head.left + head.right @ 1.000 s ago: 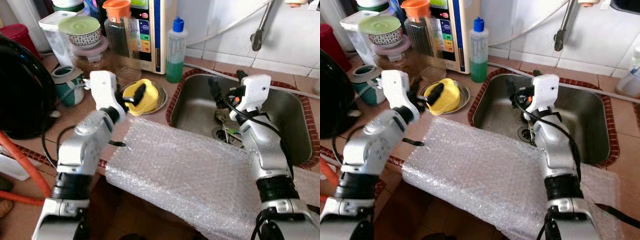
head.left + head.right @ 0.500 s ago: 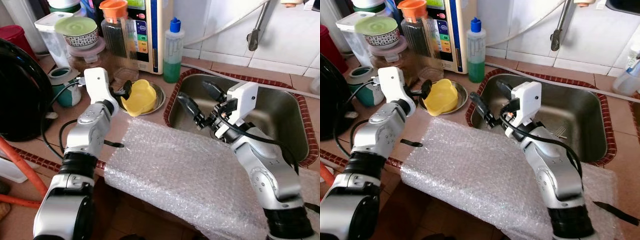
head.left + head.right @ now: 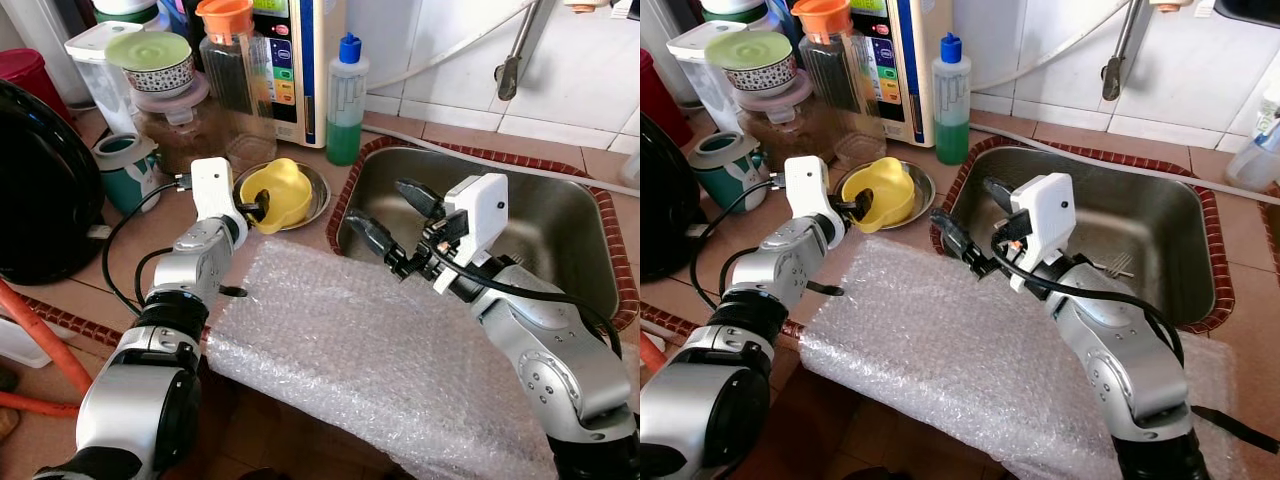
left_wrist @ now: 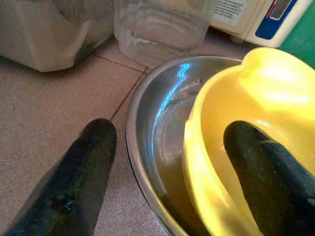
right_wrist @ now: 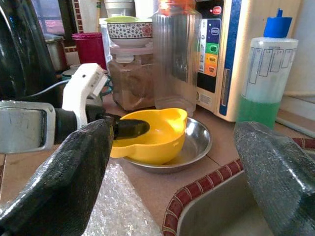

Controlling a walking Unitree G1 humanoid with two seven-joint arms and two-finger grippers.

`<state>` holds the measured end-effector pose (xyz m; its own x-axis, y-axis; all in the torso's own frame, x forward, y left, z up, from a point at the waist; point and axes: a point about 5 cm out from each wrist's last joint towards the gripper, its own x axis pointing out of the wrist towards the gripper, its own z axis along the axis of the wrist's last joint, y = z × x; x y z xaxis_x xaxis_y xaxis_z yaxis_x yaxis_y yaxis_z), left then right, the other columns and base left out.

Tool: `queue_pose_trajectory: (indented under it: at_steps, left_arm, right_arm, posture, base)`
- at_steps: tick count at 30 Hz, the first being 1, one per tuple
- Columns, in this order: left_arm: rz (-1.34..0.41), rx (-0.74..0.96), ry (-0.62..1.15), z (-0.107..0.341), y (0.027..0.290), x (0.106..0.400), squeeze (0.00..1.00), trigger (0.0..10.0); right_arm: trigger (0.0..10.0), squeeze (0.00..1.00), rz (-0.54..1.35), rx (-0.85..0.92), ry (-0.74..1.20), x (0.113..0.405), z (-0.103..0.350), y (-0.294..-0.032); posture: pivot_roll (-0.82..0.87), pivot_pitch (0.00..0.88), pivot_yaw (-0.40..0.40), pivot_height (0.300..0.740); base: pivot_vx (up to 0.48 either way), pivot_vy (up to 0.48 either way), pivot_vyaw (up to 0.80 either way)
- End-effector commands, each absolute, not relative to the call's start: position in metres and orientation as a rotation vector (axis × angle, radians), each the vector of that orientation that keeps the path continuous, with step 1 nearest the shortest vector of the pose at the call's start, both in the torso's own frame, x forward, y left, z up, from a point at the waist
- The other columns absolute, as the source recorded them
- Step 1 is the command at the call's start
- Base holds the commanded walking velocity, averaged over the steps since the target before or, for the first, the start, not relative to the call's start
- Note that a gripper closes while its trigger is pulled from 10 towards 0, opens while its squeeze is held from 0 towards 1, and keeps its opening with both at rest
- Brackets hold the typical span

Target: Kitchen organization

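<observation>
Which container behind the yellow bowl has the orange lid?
The tall clear ribbed jar, standing just behind the steel dish. The squat jar beside it carries a patterned bowl instead.

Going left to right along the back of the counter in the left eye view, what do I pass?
Dark red plastic container → patterned bowl with pale green lid → clear jar with orange lid → green liquid bottle with blue cap → steel sink.

Looks like somebody's home kitchen, and a well-used one. A steel sink [image 3: 560,215] is sitting in a tiled counter [image 3: 130,235] edged with red-brown mosaic, a tap [image 3: 515,55] is hanging off the white wall tiles, and dish soap [image 3: 347,100], food jars [image 3: 180,110] and a microwave oven [image 3: 300,60] are crowding the back.
</observation>
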<state>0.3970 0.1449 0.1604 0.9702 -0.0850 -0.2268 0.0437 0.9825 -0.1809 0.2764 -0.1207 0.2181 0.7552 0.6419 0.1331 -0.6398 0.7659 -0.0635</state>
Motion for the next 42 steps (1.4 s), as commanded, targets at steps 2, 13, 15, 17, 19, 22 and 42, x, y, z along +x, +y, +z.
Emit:
queue_pose_trajectory:
  at_steps: [2,13,15,17,19,22,42]
  left_arm:
    - [-0.068,-0.179,0.234,0.162,0.145,0.398,0.0,0.0]
    - [-0.049,-0.168,0.232,0.163,0.152,0.4,0.0,0.0]
    - [-0.046,-0.165,0.233,0.163,0.153,0.4,0.0,0.0]
    - [-0.044,-0.163,0.234,0.163,0.153,0.4,0.0,0.0]
    - [-0.039,-0.159,0.231,0.163,0.154,0.4,0.0,0.0]
    - [-0.032,-0.16,0.227,0.164,0.155,0.4,0.0,0.0]
    - [-0.021,-0.054,0.128,0.174,0.155,0.399,0.0,10.0]
  right_arm:
    - [10.0,0.0,0.726,-0.036,-0.157,0.273,0.221,-0.115]
    - [10.0,0.0,0.73,-0.038,-0.153,0.275,0.22,-0.113]
    - [10.0,0.0,0.73,-0.039,-0.154,0.275,0.22,-0.113]
    - [10.0,0.0,0.73,-0.039,-0.154,0.276,0.22,-0.113]
    - [10.0,0.0,0.728,-0.04,-0.155,0.276,0.22,-0.112]
    - [10.0,0.0,0.728,-0.04,-0.155,0.277,0.22,-0.112]
    - [10.0,0.0,0.721,-0.035,-0.15,0.28,0.218,-0.111]
  posture:
    - [-0.07,0.1,0.06,0.74]
    - [-0.06,0.09,0.062,0.74]
    - [-0.06,0.087,0.061,0.74]
    - [-0.06,0.085,0.061,0.74]
    - [-0.06,0.085,0.06,0.74]
    - [-0.05,0.086,0.059,0.74]
    - [-0.05,0.088,0.055,0.74]
  base:
    - [0.0,0.0,0.0]
    - [0.0,0.0,0.0]
    - [0.0,0.0,0.0]
    - [0.0,0.0,0.0]
    - [0.0,0.0,0.0]
    - [0.0,0.0,0.0]
    - [0.0,0.0,0.0]
